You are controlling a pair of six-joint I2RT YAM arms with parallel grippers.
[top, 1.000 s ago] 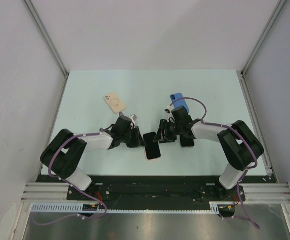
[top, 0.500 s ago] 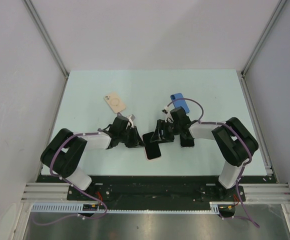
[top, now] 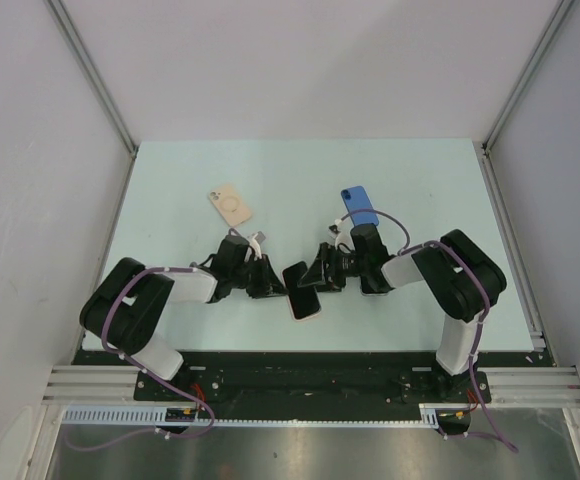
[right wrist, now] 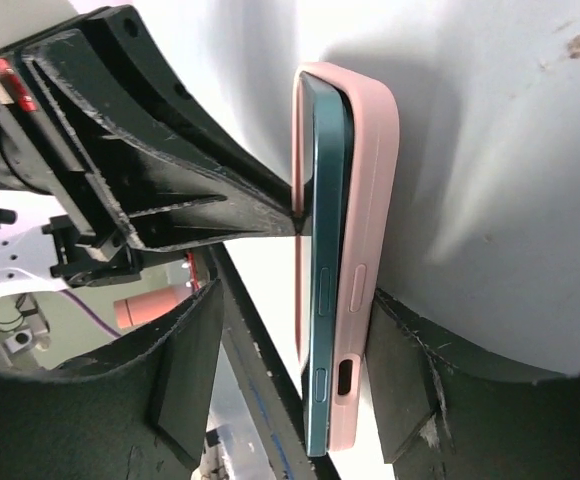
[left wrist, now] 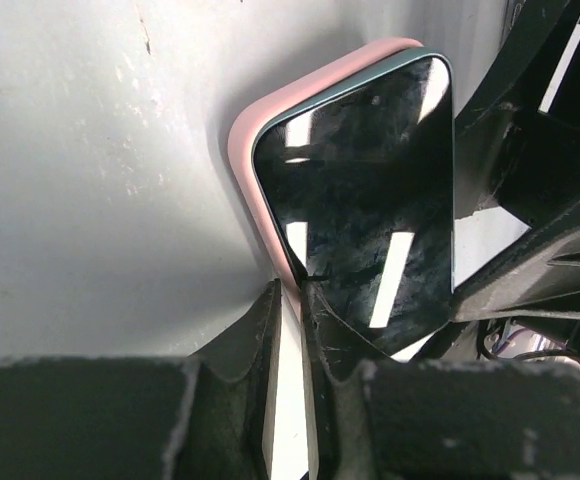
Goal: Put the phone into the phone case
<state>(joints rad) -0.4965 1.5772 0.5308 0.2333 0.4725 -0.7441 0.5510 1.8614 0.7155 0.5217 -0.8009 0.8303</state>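
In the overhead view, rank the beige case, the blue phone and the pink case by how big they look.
1. pink case, though the phone in it and the tools cover part of it
2. beige case
3. blue phone, partly under the right arm's cable, so its rank against the beige case is unsure

Both arms (top: 165, 290) have white links, bulky black joints and purple cables (top: 395, 215); each black tool (left wrist: 290, 330) looks scuffed.

My overhead view is bright, evenly lit and sharp, with only soft shadows under my arms. Through my wrist cameras, glare streaks the phone (left wrist: 365, 200) screen, and my near fingers (right wrist: 185, 370) blur darkly.
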